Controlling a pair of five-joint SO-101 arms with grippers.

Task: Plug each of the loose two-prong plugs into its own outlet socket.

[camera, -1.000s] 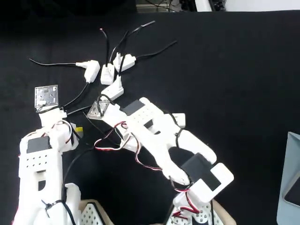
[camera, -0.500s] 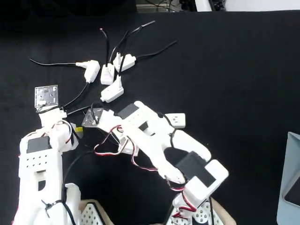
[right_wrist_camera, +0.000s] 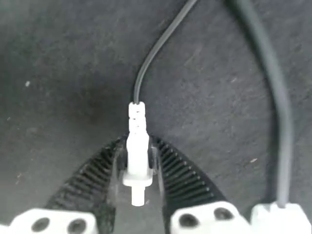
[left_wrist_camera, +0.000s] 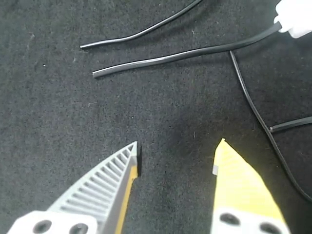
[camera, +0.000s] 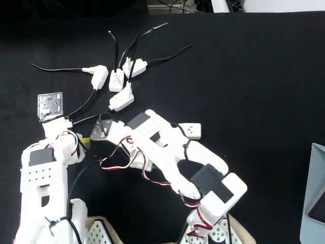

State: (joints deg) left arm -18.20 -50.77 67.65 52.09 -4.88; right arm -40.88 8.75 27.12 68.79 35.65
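Observation:
My right gripper is shut on a small white plug whose thin black cable runs away over the black cloth. From above, this gripper sits left of centre, just below a white plug piece. My left gripper stands open over bare cloth, with nothing between its grey and yellow fingers; in the high view the left gripper is at the far left. More white plug and socket pieces with black leads lie clustered at the back left. A white socket block lies beside the right arm.
Loose black cables cross the cloth just ahead of my left gripper. A grey container stands at the table's right edge. The black cloth on the right side is bare.
My right gripper has drawn back toward the near left and shut on the plug, away from the white pieces. The white socket block beside that arm now shows more. The left arm has kept still.

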